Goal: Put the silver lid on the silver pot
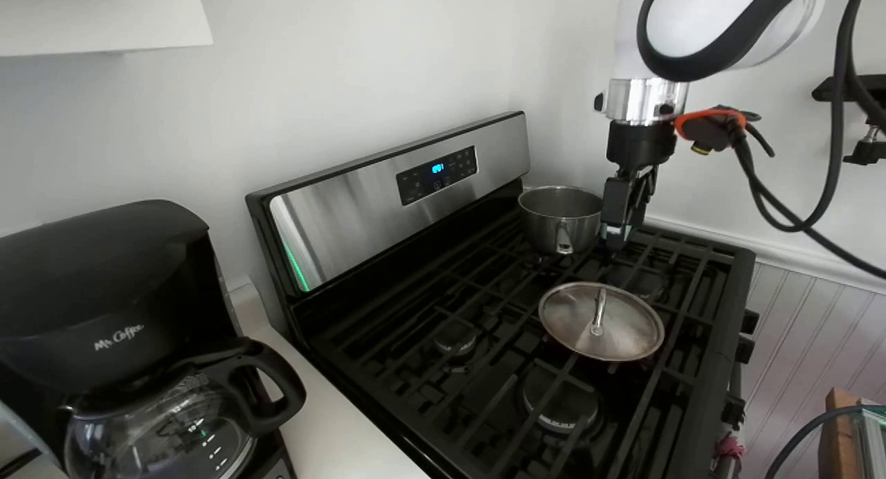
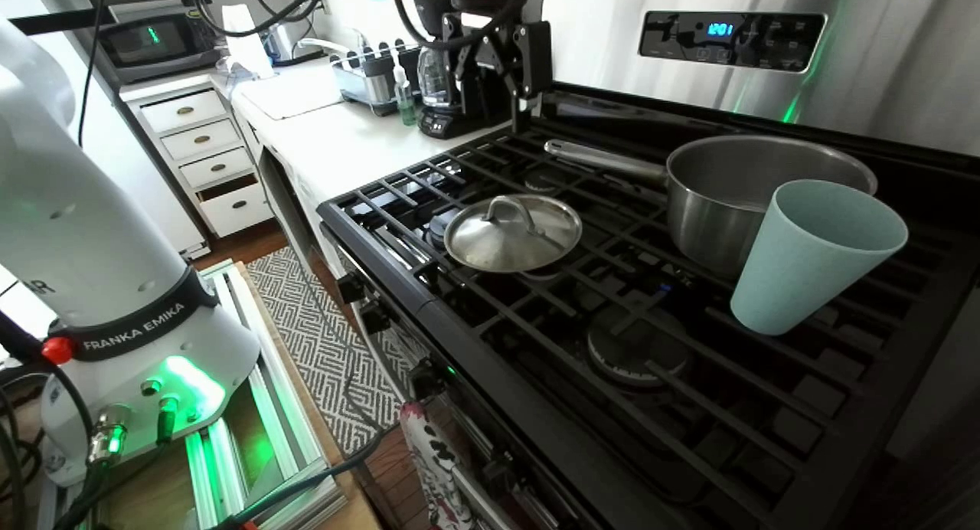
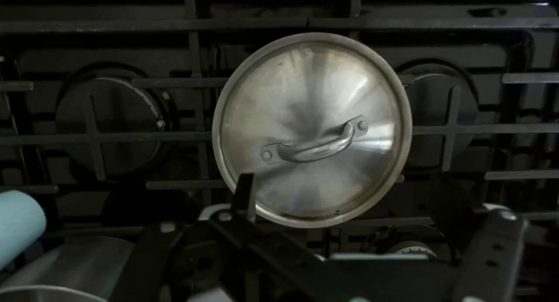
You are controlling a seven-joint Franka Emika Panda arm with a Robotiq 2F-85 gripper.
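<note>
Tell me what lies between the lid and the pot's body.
Only stovetop shows between lid and pot in an exterior view; the pot's handle runs behind that gap, and the cup is outside it.

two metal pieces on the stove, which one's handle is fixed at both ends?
The lid: its arched handle is riveted down at both ends. The pot differs: its long handle joins at one end only, jutting from its side.

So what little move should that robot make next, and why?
I'd guess: shift the open gripper over the handle of the lid. The lid lies on the grate, off the pot, and the wrist view shows the handle beyond the fingertips, ungripped.
</note>
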